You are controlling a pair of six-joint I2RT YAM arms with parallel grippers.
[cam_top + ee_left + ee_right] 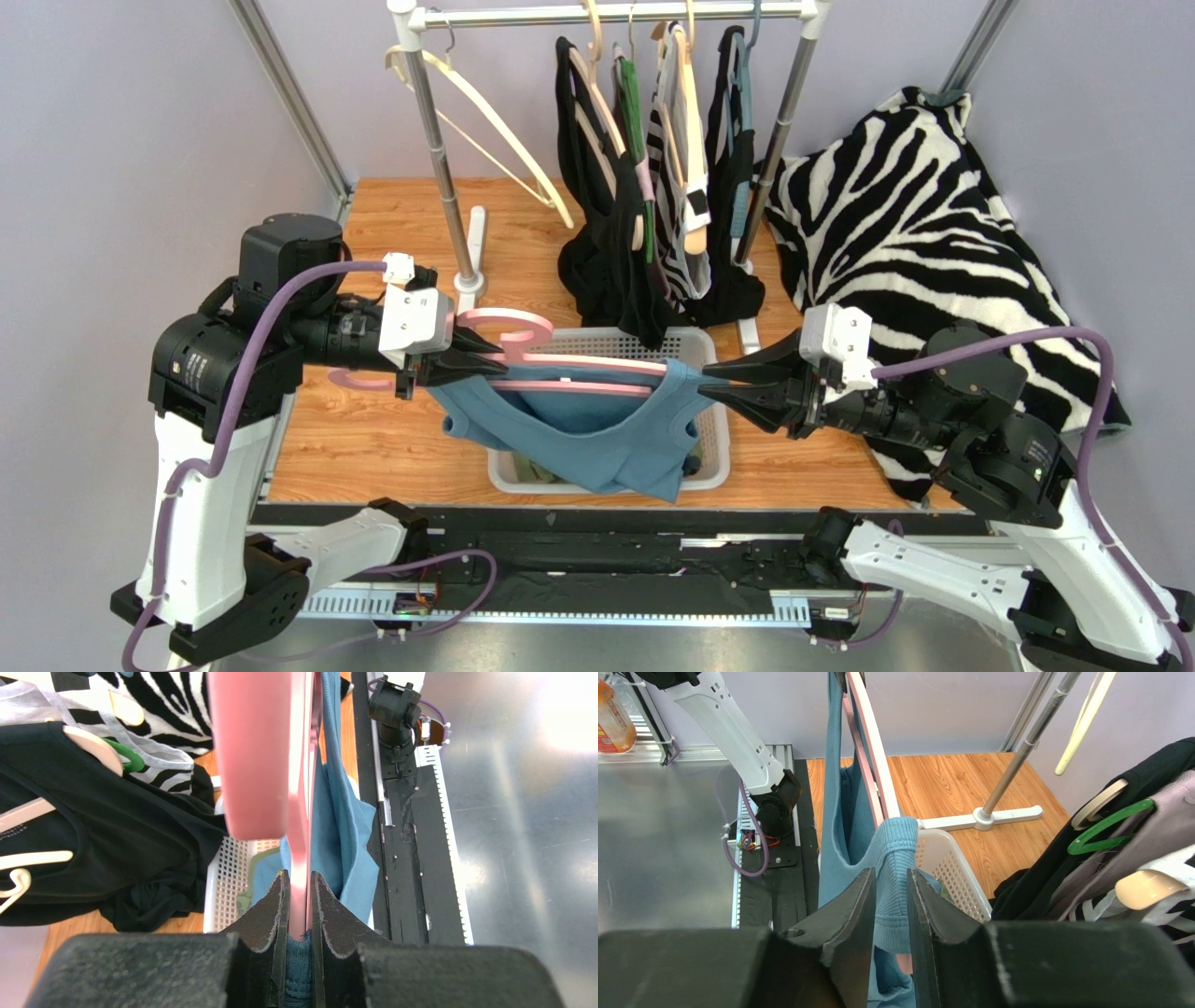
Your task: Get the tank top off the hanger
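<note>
Both my arms reach inward, level, tips facing each other above white basket [716, 469]. Left tool [460, 367] pressed shut on pink hanger [561, 367] near its hook. Right tool [710, 375] closing on blue tank top [589, 441] strap at hanger's other end. Tank top on hanger, draped over basket. Wooden surface [351, 434] beneath. Clothes rack [617, 17] close behind, zebra blanket [912, 224] right. Bare wood left of basket.

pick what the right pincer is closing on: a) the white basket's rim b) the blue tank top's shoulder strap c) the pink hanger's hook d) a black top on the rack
b: in the right wrist view the right pincer has the ribbed strap of the blue tank top between its fingers, with the pink hanger running off beyond it and the white basket untouched beside it.
</note>
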